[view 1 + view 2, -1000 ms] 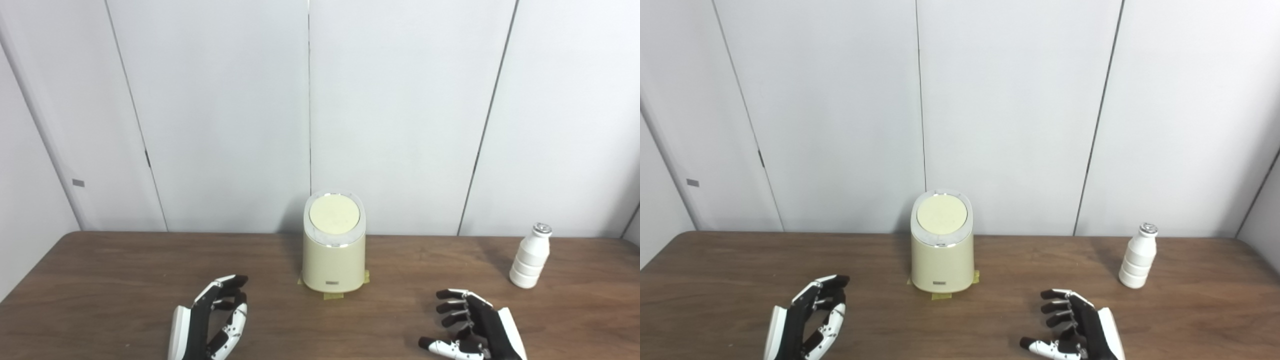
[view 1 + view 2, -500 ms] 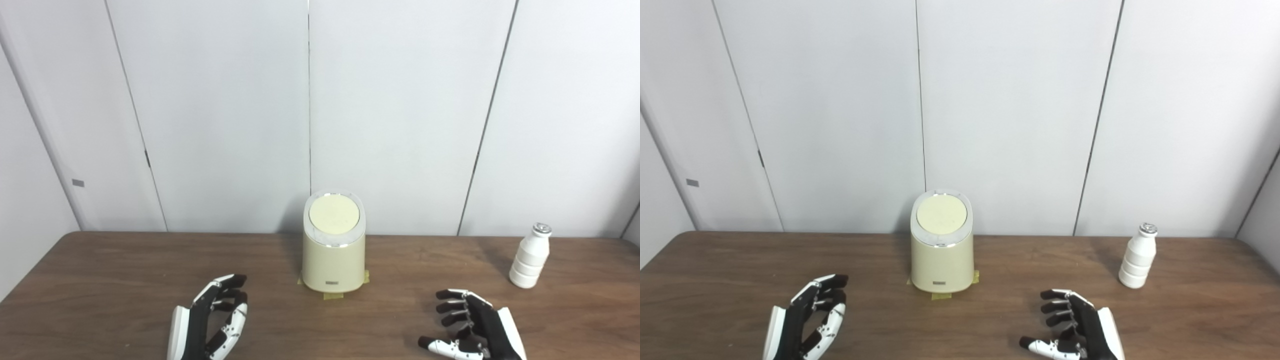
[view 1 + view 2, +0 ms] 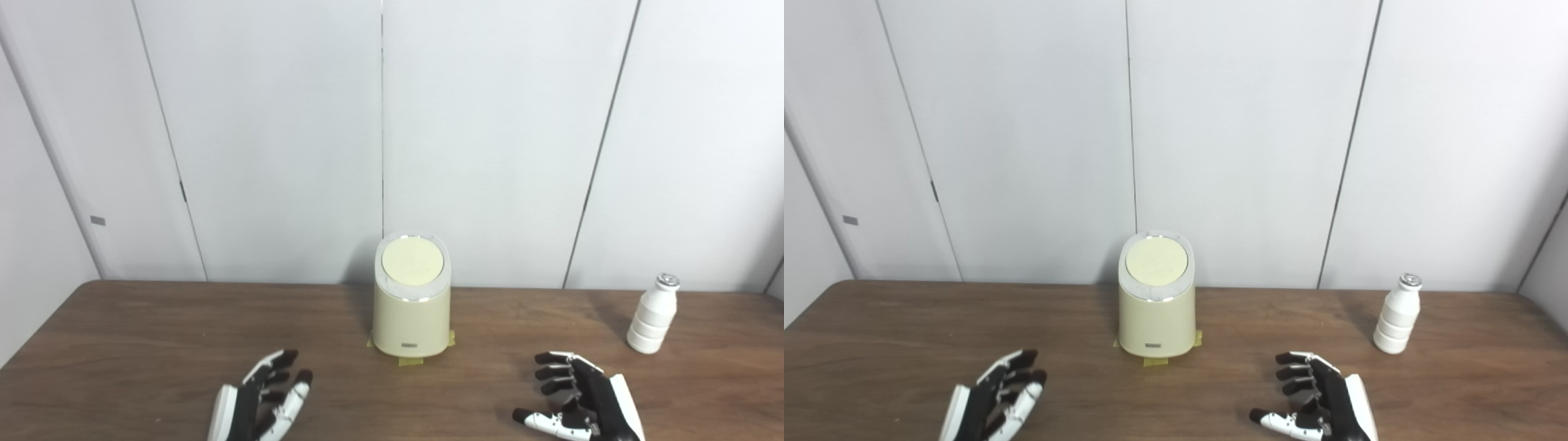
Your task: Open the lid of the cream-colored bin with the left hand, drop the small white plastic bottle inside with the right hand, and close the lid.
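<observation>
The cream-colored bin point(image 3: 411, 318) stands at the table's middle near the wall, its round lid point(image 3: 412, 261) shut. The small white plastic bottle point(image 3: 651, 315) stands upright at the far right; it also shows in the right eye view point(image 3: 1396, 322). My left hand point(image 3: 260, 401) is open and empty at the front left, well short of the bin. My right hand point(image 3: 577, 400) is open and empty at the front right, nearer than the bottle and left of it.
The brown wooden table point(image 3: 141, 343) runs the full width, with a white panel wall point(image 3: 275, 141) close behind the bin and bottle. Yellow tape point(image 3: 409, 360) marks the bin's base.
My left hand has dropped lower in the picture and its fingers have spread and flattened. The whole view has shifted slightly. The right hand, bin and bottle are still.
</observation>
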